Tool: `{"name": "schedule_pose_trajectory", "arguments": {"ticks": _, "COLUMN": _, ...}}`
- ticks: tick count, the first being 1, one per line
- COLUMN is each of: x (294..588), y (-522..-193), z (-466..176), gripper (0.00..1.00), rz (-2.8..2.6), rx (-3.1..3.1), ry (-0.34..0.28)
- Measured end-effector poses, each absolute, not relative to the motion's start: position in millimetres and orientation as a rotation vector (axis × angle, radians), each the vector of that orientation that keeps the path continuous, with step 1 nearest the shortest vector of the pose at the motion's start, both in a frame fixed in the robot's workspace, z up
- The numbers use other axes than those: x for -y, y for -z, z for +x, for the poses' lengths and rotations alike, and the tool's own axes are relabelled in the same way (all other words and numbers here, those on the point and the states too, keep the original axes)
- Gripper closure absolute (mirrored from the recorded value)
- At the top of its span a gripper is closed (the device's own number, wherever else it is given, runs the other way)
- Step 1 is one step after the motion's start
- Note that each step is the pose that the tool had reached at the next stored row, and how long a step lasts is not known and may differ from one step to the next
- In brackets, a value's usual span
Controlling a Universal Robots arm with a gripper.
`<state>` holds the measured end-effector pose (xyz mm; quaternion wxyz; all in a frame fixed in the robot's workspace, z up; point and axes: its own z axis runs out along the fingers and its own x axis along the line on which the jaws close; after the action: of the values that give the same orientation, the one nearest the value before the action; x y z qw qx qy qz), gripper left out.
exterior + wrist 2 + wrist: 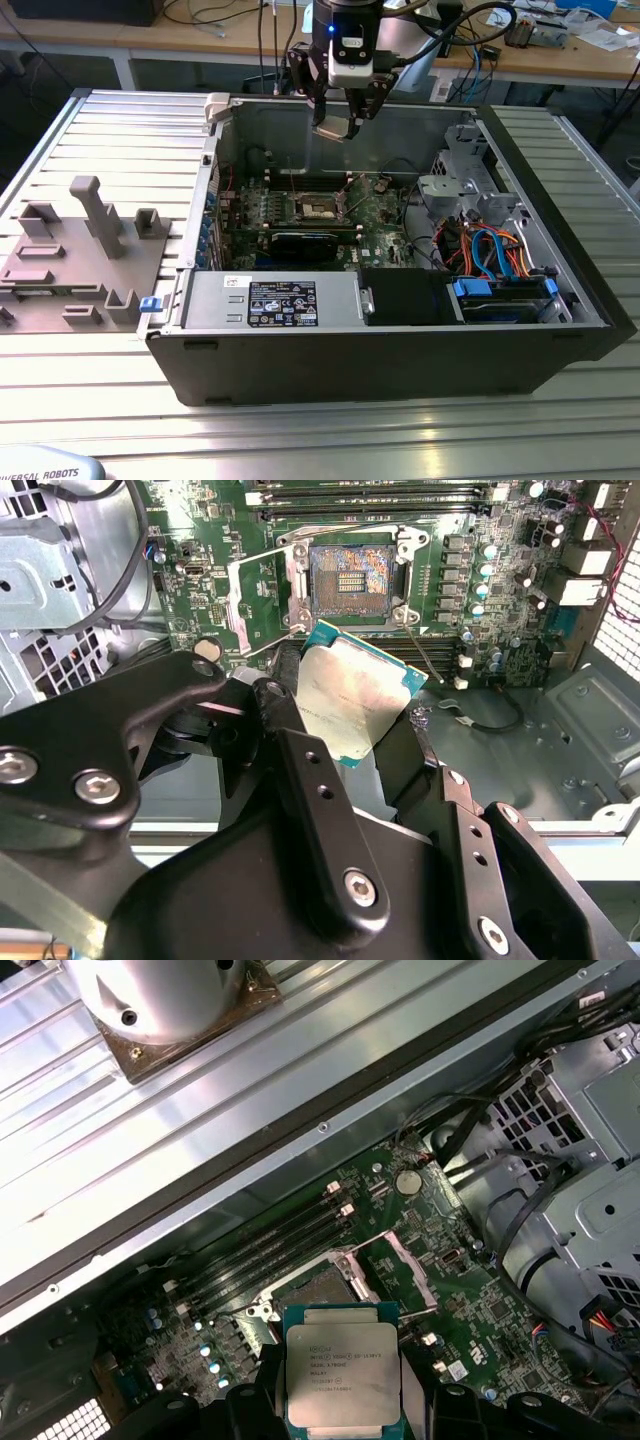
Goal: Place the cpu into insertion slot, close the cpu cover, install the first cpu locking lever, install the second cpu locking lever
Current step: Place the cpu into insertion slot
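The pincer (338, 126) is clamped on the edges of the cpu (355, 692), hanging high over the case (400, 350), and the bare insertion slot (350, 580) sits below and slightly ahead of it, cpu cover (262, 592) flipped open.

A ribbed silvery metal table (100, 130) spans the scene, and pale light glances off its near strip. Along the far side stand wooden benches (200, 42) on white legs (122, 70), strewn with dark cables (230, 15). Papers (610, 35) lie far off at the exterior view's right.
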<state>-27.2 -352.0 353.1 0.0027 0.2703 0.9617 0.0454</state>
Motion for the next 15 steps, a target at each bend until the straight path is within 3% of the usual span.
{"name": "schedule_pose_trajectory", "arguments": {"ticks": 15, "x": 352.0, "y": -352.2, "z": -27.2, "gripper": 0.45, "rz": 0.871, "rx": -3.008, "ry": -0.142}}
